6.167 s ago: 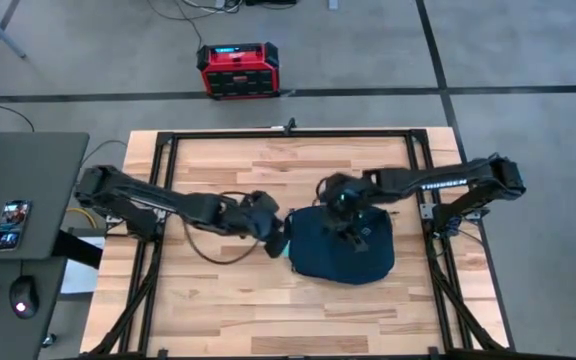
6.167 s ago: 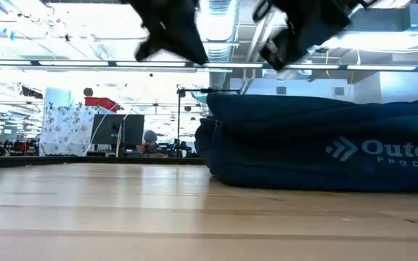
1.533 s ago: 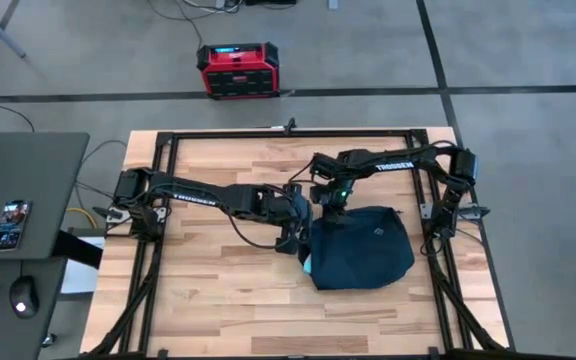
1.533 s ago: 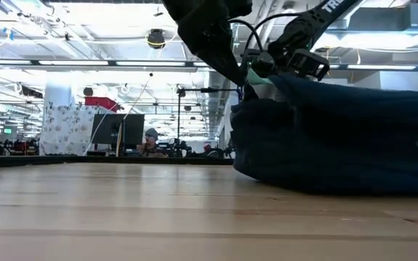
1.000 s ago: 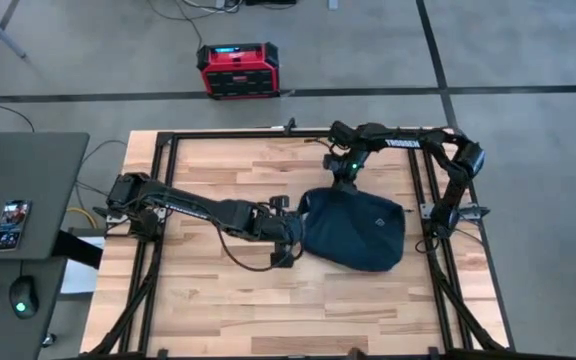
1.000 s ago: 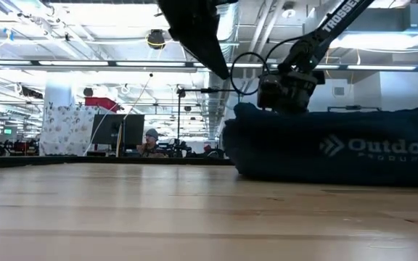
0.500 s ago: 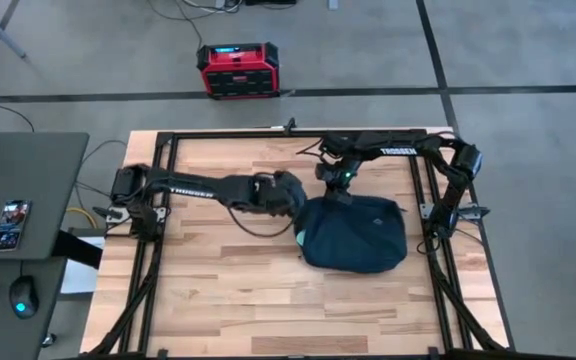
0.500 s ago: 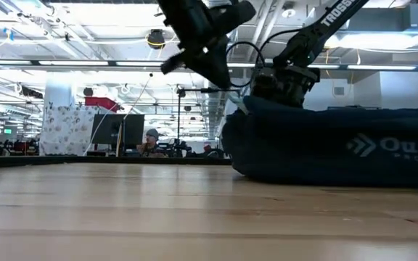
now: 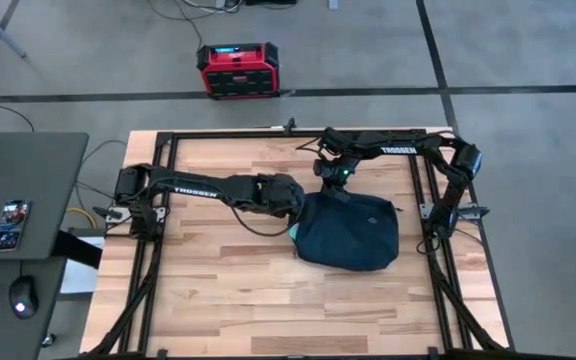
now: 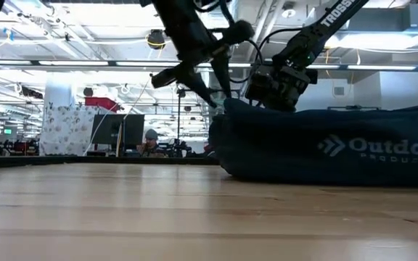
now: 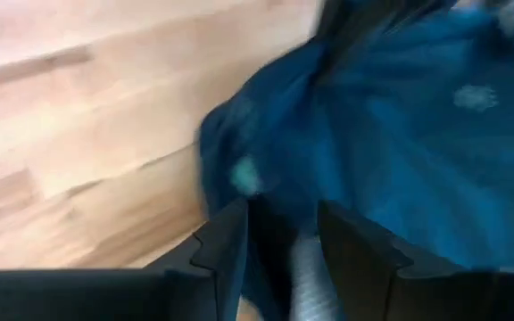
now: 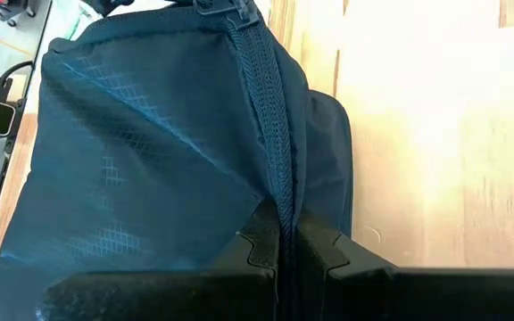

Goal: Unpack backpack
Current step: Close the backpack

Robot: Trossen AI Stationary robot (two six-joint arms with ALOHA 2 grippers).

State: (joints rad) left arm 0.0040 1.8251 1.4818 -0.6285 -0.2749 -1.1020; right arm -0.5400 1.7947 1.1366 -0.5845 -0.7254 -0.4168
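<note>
The dark navy-teal backpack (image 9: 353, 235) lies flat on the wooden table, right of centre, with its logo (image 10: 332, 147) facing the near edge. A sliver of paler lining (image 9: 294, 232) shows at its left end. My left gripper (image 9: 295, 210) reaches down at the backpack's far left corner (image 10: 220, 101), with blue fabric (image 11: 279, 223) between its fingers. My right gripper (image 9: 335, 190) is at the backpack's far edge, shut on the zipper seam (image 12: 275, 143). My left gripper has the backpack's fabric at its far left corner (image 11: 275, 209) between its two fingers, coming slanting down from the table's left. The view is blurred, so layers and edge cannot be told. The backpack stays on the table. My right gripper pinches the zipper seam (image 12: 280, 218) on the backpack's far edge between its two fingers. The fingers come slanting down from the far side and lie along the seam. The backpack rests on the table below them.
A red-black box (image 9: 238, 70) stands on the floor beyond the table's far edge. A grey desk (image 9: 18, 200) with a phone and a mouse sits to the left. Black frame rails (image 9: 158, 230) run along the table's sides. Bare wood lies near and left of the backpack.
My left gripper has gone from the backpack's near left side toward the far edge, to its far left corner. My right gripper has come toward the far side, onto the backpack's far edge. The backpack has turned a little and shifted slightly toward the far edge.
</note>
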